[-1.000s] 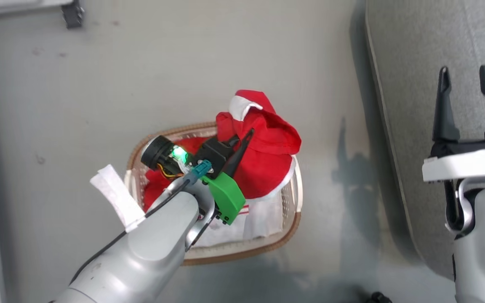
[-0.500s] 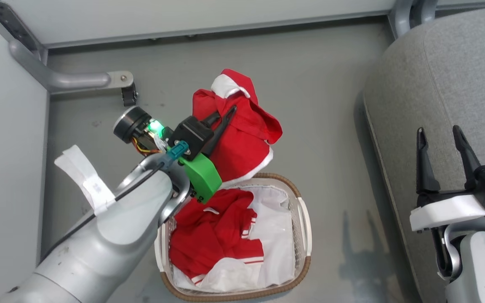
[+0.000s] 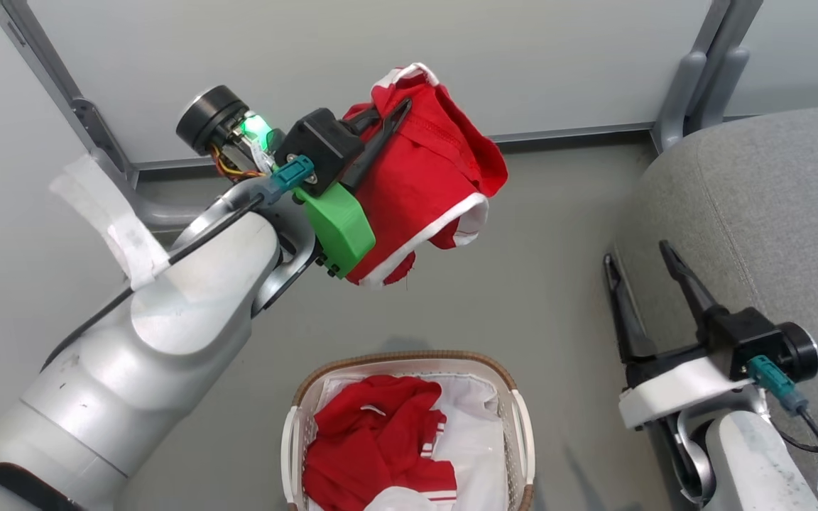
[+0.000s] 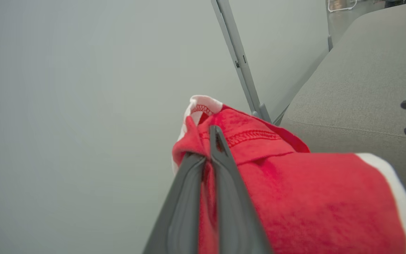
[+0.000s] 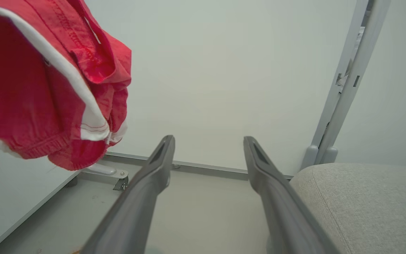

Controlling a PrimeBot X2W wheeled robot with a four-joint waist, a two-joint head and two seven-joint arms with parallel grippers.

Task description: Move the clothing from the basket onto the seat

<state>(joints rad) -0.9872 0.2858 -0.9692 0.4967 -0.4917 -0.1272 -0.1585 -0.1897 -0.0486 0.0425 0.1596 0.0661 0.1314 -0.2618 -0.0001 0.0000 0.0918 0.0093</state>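
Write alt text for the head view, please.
The left gripper holds a red garment in the air. Lower in the picture sits the basket with more red clothing; the open right gripper hovers beside the grey seat.

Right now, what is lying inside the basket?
Inside the basket lies crumpled red clothing on the left, with the white cloth liner showing on the right. Whatever is under the red pile is covered, and the picture's edge cuts off the basket's near end.

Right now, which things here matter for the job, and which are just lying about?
Job:
red garment, held by the left gripper
red clothing in the basket
grey seat

Lying about:
white liner
metal post
floor
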